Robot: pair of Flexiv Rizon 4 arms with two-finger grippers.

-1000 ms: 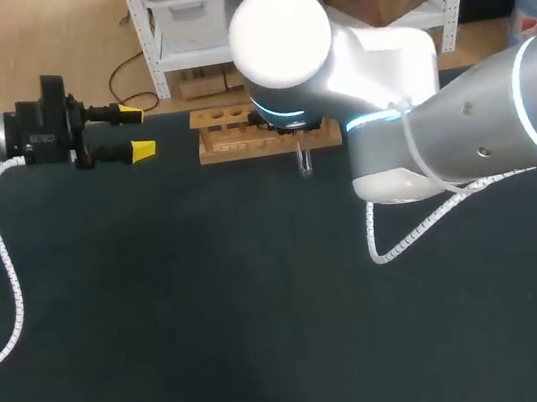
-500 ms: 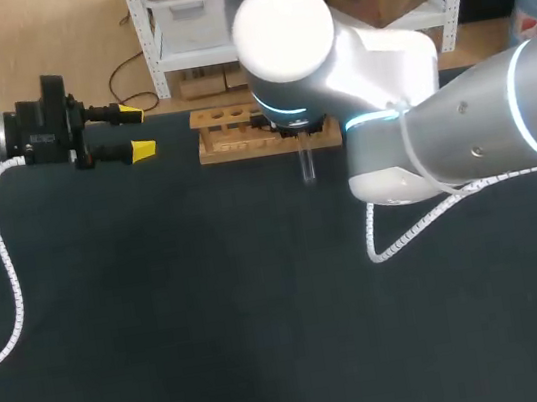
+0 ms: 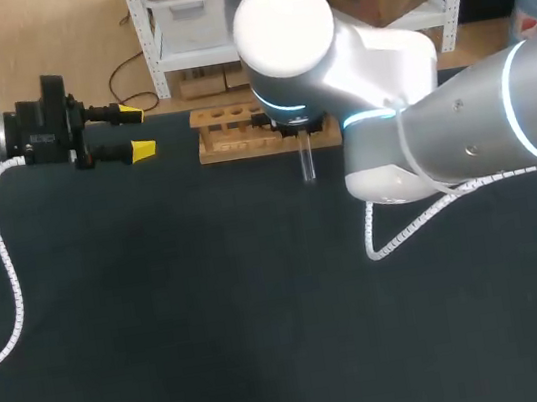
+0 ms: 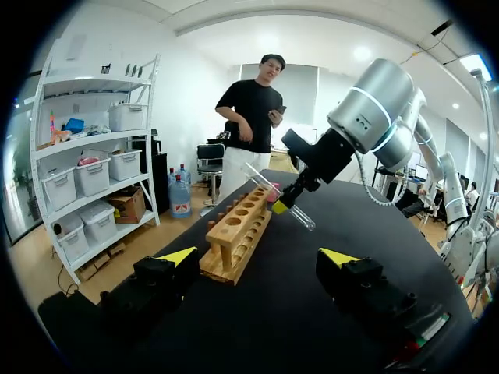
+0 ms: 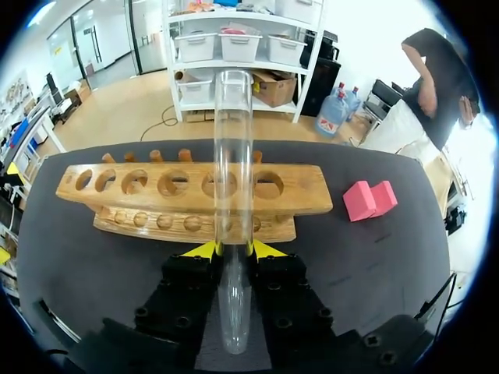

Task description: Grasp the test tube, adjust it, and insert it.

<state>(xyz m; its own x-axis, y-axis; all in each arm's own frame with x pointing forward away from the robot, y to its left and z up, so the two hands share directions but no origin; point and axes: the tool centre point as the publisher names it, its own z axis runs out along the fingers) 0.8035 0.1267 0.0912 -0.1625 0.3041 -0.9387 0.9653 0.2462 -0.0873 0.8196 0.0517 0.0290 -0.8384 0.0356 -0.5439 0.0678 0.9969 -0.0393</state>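
Note:
A clear glass test tube [image 5: 233, 195] stands between the yellow tips of my right gripper [image 5: 233, 249], which is shut on it above the dark table. The tube [image 3: 306, 163] shows under my right wrist in the head view, just in front of the wooden rack [image 3: 228, 131]. In the left wrist view the tube [image 4: 281, 196] hangs tilted beside the rack [image 4: 238, 238]. The rack [image 5: 195, 195] has a row of several holes and lies just ahead of the right gripper. My left gripper [image 3: 135, 130] stands open at the table's far left, with nothing between its fingers [image 4: 335, 257].
Two pink blocks [image 5: 369, 199] lie on the table beside the rack's end. The dark table [image 3: 214, 310] stretches wide in front of the rack. A coiled white cable [image 3: 404, 226] hangs from my right arm.
My right arm has shifted slightly, and the tube with it; the left arm has kept still.

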